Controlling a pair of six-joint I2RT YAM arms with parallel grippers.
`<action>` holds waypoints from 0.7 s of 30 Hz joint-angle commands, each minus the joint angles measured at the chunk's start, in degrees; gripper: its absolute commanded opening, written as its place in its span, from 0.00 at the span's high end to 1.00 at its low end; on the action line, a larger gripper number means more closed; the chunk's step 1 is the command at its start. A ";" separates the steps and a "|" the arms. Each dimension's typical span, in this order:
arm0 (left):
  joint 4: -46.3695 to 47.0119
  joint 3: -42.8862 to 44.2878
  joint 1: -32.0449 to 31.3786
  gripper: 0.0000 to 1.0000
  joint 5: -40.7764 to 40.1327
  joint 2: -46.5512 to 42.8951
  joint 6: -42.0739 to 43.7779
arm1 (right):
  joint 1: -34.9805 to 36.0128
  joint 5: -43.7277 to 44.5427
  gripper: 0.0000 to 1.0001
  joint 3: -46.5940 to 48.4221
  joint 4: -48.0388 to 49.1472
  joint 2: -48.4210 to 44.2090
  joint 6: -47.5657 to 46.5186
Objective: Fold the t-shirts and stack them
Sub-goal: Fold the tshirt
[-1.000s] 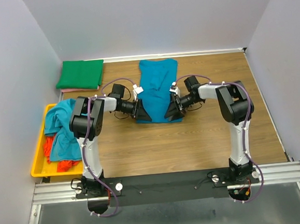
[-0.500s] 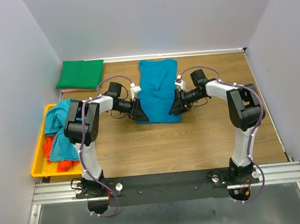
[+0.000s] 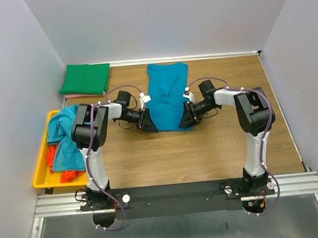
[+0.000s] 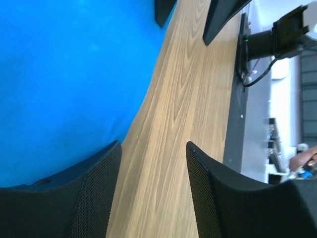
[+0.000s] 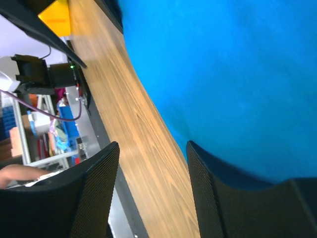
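Left hand [image 4: 153, 145]: released, fingers [image 4: 94, 198] spread, bare wood in the gap, one finger lying over the edge of the blue t-shirt [image 3: 168, 93]. Right hand [image 5: 152, 144]: also released, fingers apart, with the shirt's edge meeting one finger.

In the overhead view both hands sit low at the shirt's two lower corners. The shirt lies as a narrow band on the table [image 3: 216, 147], upper centre of the frame. A folded green t-shirt [image 3: 85, 79] rests at the upper left. A yellow tray [image 3: 41, 178] at the left edge holds heaped teal and orange garments [image 3: 67, 140].
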 commanded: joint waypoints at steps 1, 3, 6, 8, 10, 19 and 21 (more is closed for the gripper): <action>-2.02 -0.93 1.58 0.37 -4.30 1.77 2.03 | -1.57 6.90 0.37 -2.22 -1.76 1.53 -5.97; -3.43 -1.20 1.93 0.37 -4.66 1.08 3.26 | -1.66 7.34 0.39 -2.13 -3.61 0.39 -8.34; -10.63 0.46 2.02 0.40 -4.75 -2.26 11.86 | -1.66 7.08 0.40 0.23 -8.34 -3.83 -12.55; -16.06 3.00 2.02 0.40 -4.92 -6.65 19.56 | -1.66 7.34 0.42 1.99 -11.77 -7.68 -14.93; -20.12 4.94 2.02 0.41 -6.84 -10.59 24.34 | -1.66 9.44 0.44 3.49 -12.57 -10.59 -18.19; -11.29 2.33 -1.05 0.48 -25.92 -21.60 42.98 | 3.08 28.60 0.56 -2.91 -7.67 -22.73 -39.02; -9.16 -1.54 -2.62 0.50 -28.47 -23.10 46.42 | 5.45 32.21 0.57 -5.37 -3.19 -23.97 -41.31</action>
